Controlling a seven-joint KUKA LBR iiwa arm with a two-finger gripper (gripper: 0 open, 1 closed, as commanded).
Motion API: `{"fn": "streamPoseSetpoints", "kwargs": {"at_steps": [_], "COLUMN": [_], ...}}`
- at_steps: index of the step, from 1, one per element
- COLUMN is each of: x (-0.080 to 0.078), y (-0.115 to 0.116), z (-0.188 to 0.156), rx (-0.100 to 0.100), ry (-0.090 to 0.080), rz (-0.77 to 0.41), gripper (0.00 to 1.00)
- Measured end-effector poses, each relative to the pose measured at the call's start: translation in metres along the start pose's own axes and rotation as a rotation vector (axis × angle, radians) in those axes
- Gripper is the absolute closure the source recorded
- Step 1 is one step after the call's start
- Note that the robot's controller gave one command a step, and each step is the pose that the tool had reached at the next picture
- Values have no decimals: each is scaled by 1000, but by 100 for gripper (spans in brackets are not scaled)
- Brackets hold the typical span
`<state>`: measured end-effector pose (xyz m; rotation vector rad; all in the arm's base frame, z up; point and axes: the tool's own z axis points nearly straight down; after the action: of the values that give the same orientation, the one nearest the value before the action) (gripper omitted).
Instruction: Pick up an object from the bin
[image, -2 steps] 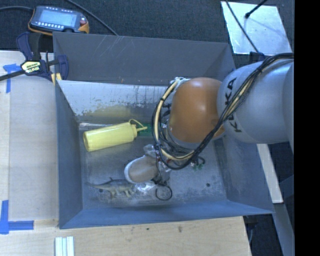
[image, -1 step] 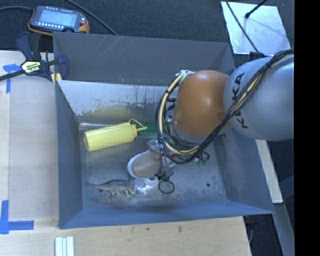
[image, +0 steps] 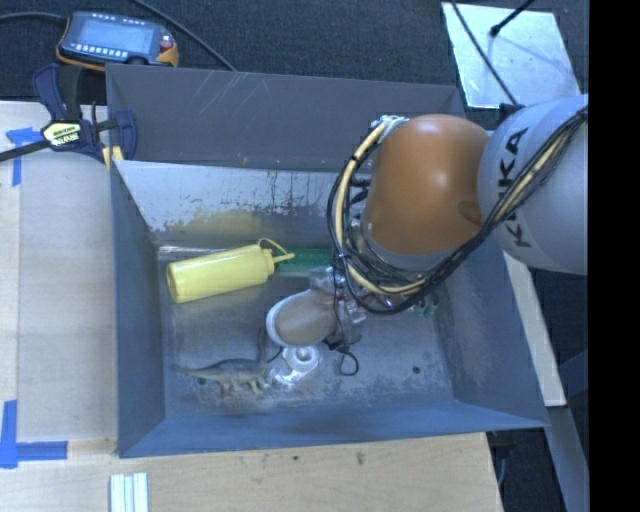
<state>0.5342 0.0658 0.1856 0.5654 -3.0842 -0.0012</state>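
gripper (image: 338, 300) low at frame centre, right beside brownish round object (image: 303, 320); grip state can't tell; yellow bottle (image: 220, 273) left of it; toy lizard (image: 232, 377) lower left

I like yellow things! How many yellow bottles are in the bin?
1. The yellow plastic squeeze bottle lies on its side at the left of the grey metal bin; the robot arm could hide others.

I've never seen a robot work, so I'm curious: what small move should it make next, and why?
Probably a slight nudge to the view's left, to centre on the brown bowl-like thing. The gripper sits low at that thing's right edge, while the yellow bottle and the toy lizard lie farther off.
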Motion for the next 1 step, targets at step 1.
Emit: {"fn": "streamPoseSetpoints", "kwargs": {"at_steps": [1], "x": [-11], "y": [-10], "z": [-40], "rx": [4], "ry": [-14], "rz": [11], "gripper": [100]}}
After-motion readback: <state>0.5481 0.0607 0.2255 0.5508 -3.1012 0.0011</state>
